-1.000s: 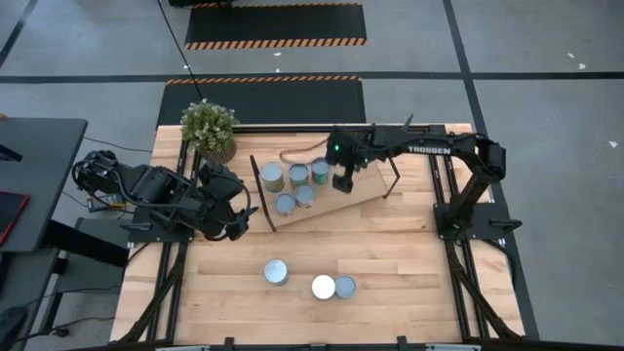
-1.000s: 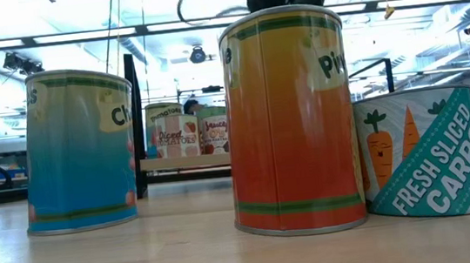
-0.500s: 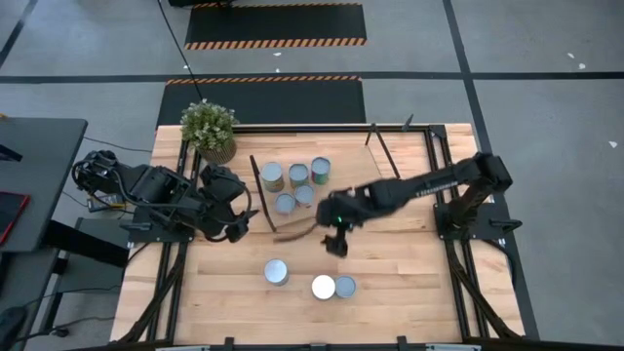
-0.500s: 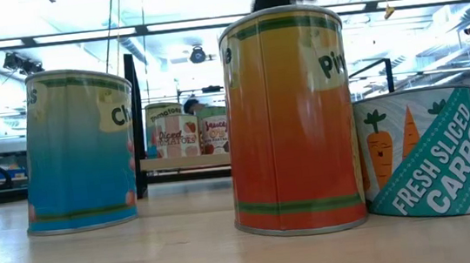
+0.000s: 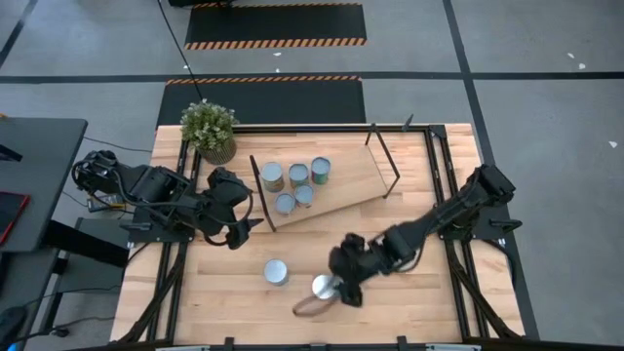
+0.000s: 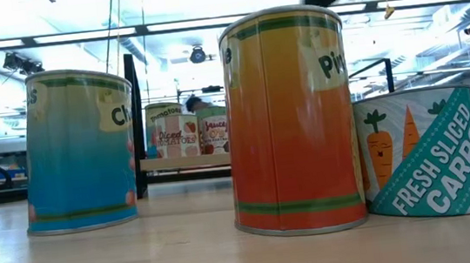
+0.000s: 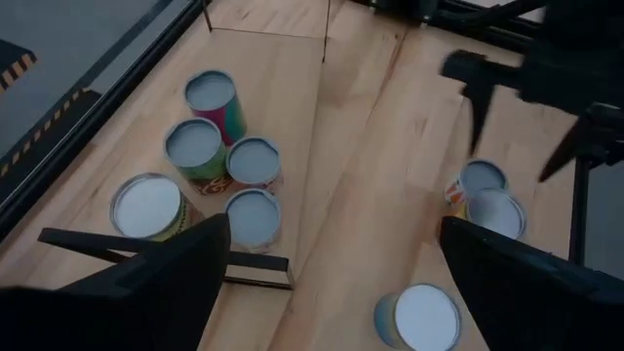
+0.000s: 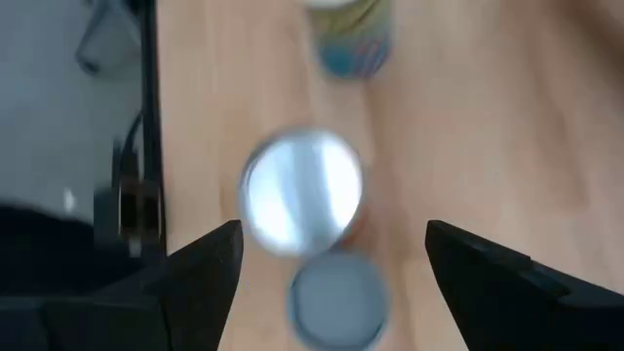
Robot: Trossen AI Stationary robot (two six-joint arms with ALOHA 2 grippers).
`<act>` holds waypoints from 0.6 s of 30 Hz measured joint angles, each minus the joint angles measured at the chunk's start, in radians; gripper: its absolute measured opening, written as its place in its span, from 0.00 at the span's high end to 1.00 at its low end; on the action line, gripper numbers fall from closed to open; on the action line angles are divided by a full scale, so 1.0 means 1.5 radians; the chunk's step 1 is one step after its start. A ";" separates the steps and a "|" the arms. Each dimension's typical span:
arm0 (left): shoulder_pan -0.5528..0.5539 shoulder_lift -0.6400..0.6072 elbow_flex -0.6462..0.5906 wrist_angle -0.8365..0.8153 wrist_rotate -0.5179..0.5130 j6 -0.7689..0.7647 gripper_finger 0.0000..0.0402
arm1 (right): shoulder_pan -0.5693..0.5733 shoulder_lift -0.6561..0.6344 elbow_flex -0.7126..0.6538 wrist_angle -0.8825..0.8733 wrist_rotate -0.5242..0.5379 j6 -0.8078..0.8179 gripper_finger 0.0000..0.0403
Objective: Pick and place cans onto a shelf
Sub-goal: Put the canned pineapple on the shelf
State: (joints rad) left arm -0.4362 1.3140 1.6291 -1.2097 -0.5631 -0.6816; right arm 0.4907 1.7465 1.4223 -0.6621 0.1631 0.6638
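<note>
Robotics lab: hazard-striped floor mats point(image 5: 275, 25).

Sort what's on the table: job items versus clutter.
Job items: five cans on the shelf; the shelf; three loose cans at the near edge; the right gripper, open above two of them.
Clutter: potted plant; left gripper, waiting beside the shelf.

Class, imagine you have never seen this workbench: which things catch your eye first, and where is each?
The right gripper hovers open over two cans at the table's near edge, a bright white-topped can beside a carrot-labelled one. Five cans cluster on the left end of the shelf, a pale board angled across the far half of the table. The left gripper waits open beside the shelf's left end, and a potted plant stands at the far-left corner.
</note>
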 joint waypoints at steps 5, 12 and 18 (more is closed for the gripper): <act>0.000 0.000 0.000 0.013 0.013 -0.001 0.07 | 0.040 0.008 -0.002 -0.052 0.007 -0.001 0.18; 0.000 0.000 0.000 0.023 0.012 0.008 0.07 | 0.038 0.059 -0.005 -0.006 -0.070 -0.062 0.06; 0.000 0.000 0.000 0.022 0.013 0.006 0.07 | 0.034 0.105 -0.005 0.022 -0.058 -0.109 0.03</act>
State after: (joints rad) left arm -0.4362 1.3140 1.6291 -1.1763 -0.5442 -0.6732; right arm 0.5414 1.9041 1.4155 -0.6284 0.0757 0.5007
